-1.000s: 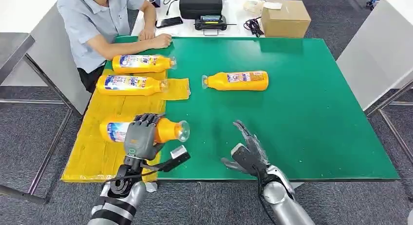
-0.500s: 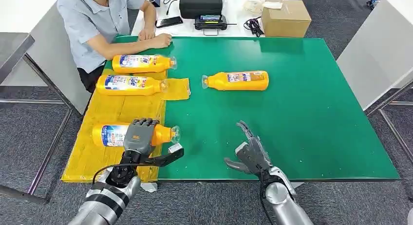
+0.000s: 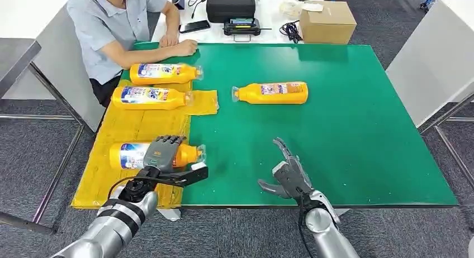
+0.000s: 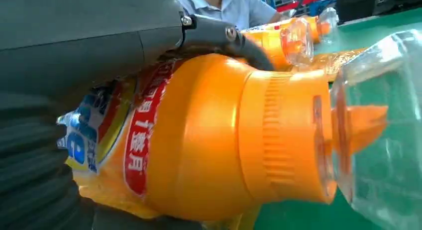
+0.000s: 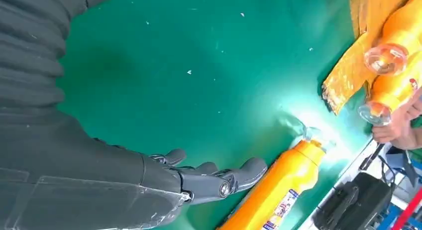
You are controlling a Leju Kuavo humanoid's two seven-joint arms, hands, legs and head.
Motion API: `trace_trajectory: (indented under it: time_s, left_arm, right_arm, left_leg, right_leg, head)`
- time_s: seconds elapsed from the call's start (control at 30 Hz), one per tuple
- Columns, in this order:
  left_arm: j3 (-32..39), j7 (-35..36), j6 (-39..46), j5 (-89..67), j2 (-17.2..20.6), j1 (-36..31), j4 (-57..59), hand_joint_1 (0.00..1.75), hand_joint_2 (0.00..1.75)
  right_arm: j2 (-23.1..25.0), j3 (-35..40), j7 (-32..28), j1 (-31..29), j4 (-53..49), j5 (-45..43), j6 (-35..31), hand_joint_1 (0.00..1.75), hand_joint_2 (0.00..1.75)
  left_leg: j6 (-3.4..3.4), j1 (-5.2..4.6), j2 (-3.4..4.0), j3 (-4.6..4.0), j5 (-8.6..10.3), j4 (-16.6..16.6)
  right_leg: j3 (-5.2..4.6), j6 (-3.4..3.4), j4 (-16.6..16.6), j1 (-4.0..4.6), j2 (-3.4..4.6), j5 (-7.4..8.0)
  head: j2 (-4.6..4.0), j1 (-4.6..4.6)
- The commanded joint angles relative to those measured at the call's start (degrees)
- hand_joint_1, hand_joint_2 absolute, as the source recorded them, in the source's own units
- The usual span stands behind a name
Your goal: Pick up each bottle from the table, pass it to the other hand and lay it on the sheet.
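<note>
My left hand (image 3: 162, 155) is letting go of an orange bottle (image 3: 129, 155) with a clear cap, lying across the near end of the yellow sheet (image 3: 112, 180). The left wrist view shows that bottle (image 4: 209, 140) close up under my fingers (image 4: 89, 36). Two more orange bottles (image 3: 165, 73) (image 3: 151, 97) lie on the sheet's far end. A fourth bottle (image 3: 273, 92) lies on the green table (image 3: 346, 129) mid-way back; the right wrist view catches it (image 5: 273, 190) too. My right hand (image 3: 288, 174) hovers open over the near table edge, holding nothing.
A person in a light blue shirt (image 3: 112, 29) sits at the far left corner, a hand (image 3: 184, 46) resting on the table. Behind the table stand a black case (image 3: 230, 4) and a cardboard box (image 3: 327, 20). White tables flank both sides.
My left hand has lowered the bottle down and to the left onto the sheet, now letting go of it. My right hand has stayed in place.
</note>
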Motion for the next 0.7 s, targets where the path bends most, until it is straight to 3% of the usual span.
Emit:
trace_trajectory:
  time_s: [0.03, 0.07, 0.3, 0.53, 0.7]
  left_arm:
    - [-1.8, 0.1, -0.6, 0.0, 1.0, -2.0, 6.7, 0.07, 1.75]
    - [-1.7, 0.3, -0.6, 0.4, 0.7, -2.2, 7.3, 0.0, 1.75]
    - [-2.9, -0.4, -3.2, 1.0, 0.3, -3.0, 9.7, 0.0, 1.75]
    - [-3.4, -1.7, 4.3, 3.1, -0.3, -1.0, 6.7, 0.0, 1.75]
    - [-5.8, -3.3, 13.7, 2.4, -1.1, 5.5, -3.6, 0.0, 1.75]
  right_arm:
    - [0.6, -1.2, 0.0, -2.1, 3.4, 0.0, 0.2, 0.0, 1.75]
    - [0.5, -1.3, 0.0, -2.1, 3.5, 0.0, 0.3, 0.0, 1.75]
    - [0.5, -1.4, 0.0, -2.3, 4.1, 0.2, 0.4, 0.0, 1.75]
    - [0.1, -1.3, -0.1, -1.7, 4.0, 0.3, 0.3, 0.0, 1.75]
    - [-0.2, -1.8, -1.3, 0.7, 1.6, 1.7, -3.1, 0.0, 1.75]
  left_leg:
    - [-0.12, 0.06, 0.15, 0.24, -0.08, 0.0]
    - [-0.1, 0.05, 0.13, 0.2, -0.06, 0.0]
    - [-0.15, 0.08, 0.16, 0.34, -0.09, 0.0]
    - [-0.12, 0.05, 0.11, 0.44, -0.04, -0.1]
    - [-0.13, 0.07, 0.07, 0.54, -0.1, -0.1]
  right_leg:
    - [0.2, -0.16, 0.0, 0.07, 0.12, -0.03]
    - [0.18, -0.12, 0.0, 0.06, 0.1, -0.02]
    - [0.34, -0.19, 0.0, 0.09, 0.12, -0.04]
    - [0.42, -0.15, -0.1, 0.06, 0.08, -0.01]
    - [0.55, -0.16, -0.1, 0.08, 0.04, -0.08]
  head:
    - [0.0, 0.0]
    - [0.0, 0.0]
    - [0.0, 0.0]
    - [0.0, 0.0]
    - [0.0, 0.0]
